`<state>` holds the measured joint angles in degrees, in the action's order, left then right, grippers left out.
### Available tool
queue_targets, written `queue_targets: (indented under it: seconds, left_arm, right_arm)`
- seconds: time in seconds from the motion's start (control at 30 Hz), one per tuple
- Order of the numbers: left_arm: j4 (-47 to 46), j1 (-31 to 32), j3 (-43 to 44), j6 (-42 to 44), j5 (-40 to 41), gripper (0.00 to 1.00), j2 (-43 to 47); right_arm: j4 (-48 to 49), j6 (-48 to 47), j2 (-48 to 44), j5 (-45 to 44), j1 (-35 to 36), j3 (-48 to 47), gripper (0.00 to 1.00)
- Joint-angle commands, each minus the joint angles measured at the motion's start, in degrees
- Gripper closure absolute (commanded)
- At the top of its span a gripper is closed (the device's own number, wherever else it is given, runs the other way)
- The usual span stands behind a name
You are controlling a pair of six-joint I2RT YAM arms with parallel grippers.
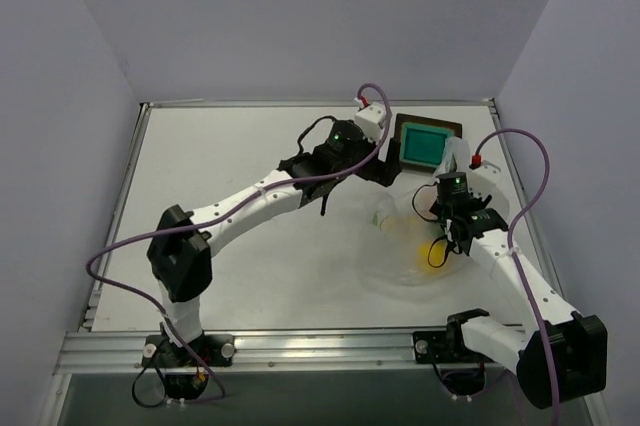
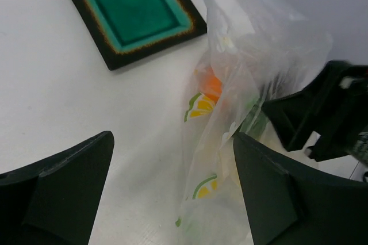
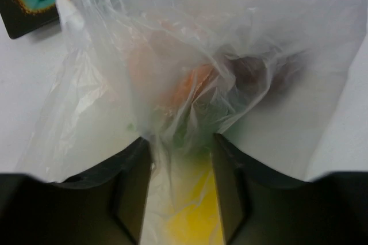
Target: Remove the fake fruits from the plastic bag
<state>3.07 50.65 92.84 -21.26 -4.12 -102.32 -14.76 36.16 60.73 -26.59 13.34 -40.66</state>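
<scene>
Nothing is out yet: every fruit in sight is inside the plastic bag (image 2: 264, 43), so the whole job is ahead. The bag stands bunched up on the right side of the surface (image 2: 57, 113), with the dark tray (image 2: 93, 23) just beyond it. Through the film, the orange fruit (image 3: 190, 87) sits beside the dark red one (image 3: 259, 72), and the lemon (image 1: 435, 251) glows yellow low in the bag; a green smudge below may be the fourth, too blurred to call.

The left gripper (image 2: 172, 141) has its jaws wide apart, with the bag beyond the fingers and nothing held. The right gripper (image 3: 181, 141) has its jaws partly apart with crinkled film gathered between them; I can't tell whether they actually pinch it.

It's tight here: both grippers crowd the bag, with the tray close behind and the surface's right edge and the wall near. The open room is to the left, which I'd judge the safest place to set fruit down.
</scene>
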Motion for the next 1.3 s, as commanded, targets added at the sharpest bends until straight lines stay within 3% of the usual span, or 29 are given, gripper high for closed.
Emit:
queue_targets:
  seconds: [0.0,0.07,0.1,0.3,0.4,0.5,0.53,0.57,0.63,1.03,1.13,1.27]
  left_arm:
    - [6.15,-1.34,5.76,-0.63,-13.0,0.16,-7.6]
    - [7.47,-1.52,9.72,-0.72,-18.02,0.14,-10.6]
    - [8.09,-1.52,10.95,-0.72,-19.68,0.14,-13.23]
    - [6.43,-0.91,16.06,-3.17,-30.15,0.14,-19.93]
    - [4.41,-0.82,15.62,-4.32,-31.91,0.22,-21.07]
    - [3.17,-0.73,16.14,-5.2,-33.23,0.45,-22.65]
    - [3.0,-0.73,16.5,-5.9,-33.49,0.56,-23.27]
    - [2.82,-0.73,16.76,-6.16,-33.5,0.79,-23.97]
    - [2.55,-0.91,16.85,-5.56,-31.14,0.97,-23.98]
    - [5.71,-6.53,20.01,-3.18,-16.72,0.98,-22.04]
    - [8.17,-8.37,25.97,-3.53,-16.79,0.98,-24.58]
    - [17.47,-8.55,42.63,-1.42,-15.92,0.97,-33.79]
  right_arm:
    - [0.44,1.37,-1.57,-3.29,0.02,-0.03,0.63]
    - [0.44,1.45,-2.45,-3.56,-0.07,0.23,0.79]
    - [0.44,1.37,-3.24,-3.56,-0.33,0.5,0.81]
    - [0.35,1.28,-5.53,-2.86,-1.82,1.9,0.91]
    - [0.35,1.72,-6.58,-2.24,-3.06,3.13,0.95]
    - [1.92,2.68,-6.5,1.6,-7.18,4.1,1.0]
    - [2.89,2.6,-6.24,2.93,-8.5,4.36,1.0]
    - [4.12,2.51,-5.8,4.25,-11.21,4.98,1.0]
    - [4.39,2.33,-5.71,5.76,-12.9,5.24,1.0]
    - [4.83,3.47,-8.08,7.6,-22.73,9.02,1.0]
    - [5.97,3.3,-7.73,13.13,-27.65,10.34,1.0]
    - [6.06,3.21,-6.68,16.74,-30.39,11.22,1.0]
